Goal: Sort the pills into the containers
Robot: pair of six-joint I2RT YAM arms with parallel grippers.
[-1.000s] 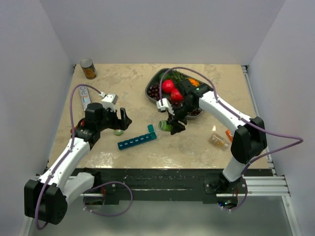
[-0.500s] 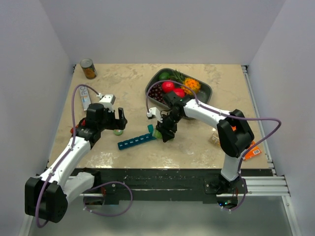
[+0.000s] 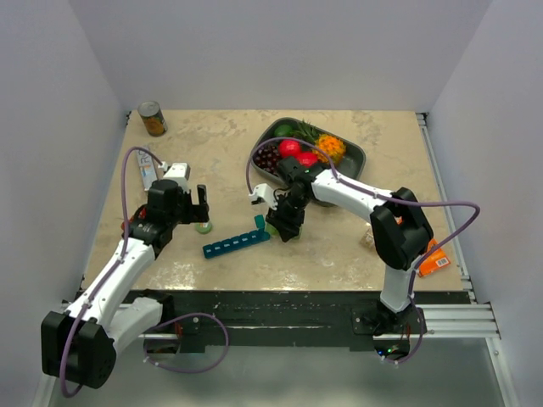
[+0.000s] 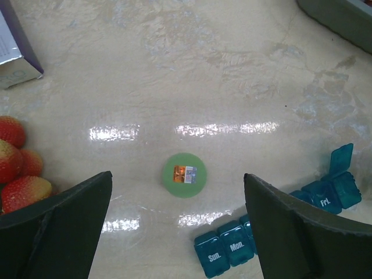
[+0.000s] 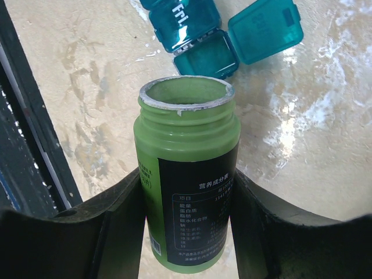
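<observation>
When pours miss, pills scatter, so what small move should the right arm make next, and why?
Probably tip the bottle slightly further toward the open end compartment: the right gripper holds it uncapped, its mouth just short of that compartment, which looks empty.

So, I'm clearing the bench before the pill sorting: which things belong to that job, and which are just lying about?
Job: teal pill organizer, open green bottle, green cap.
Lying about: fruit tray, tin can, strawberries, purple-edged box, orange packet.
</observation>
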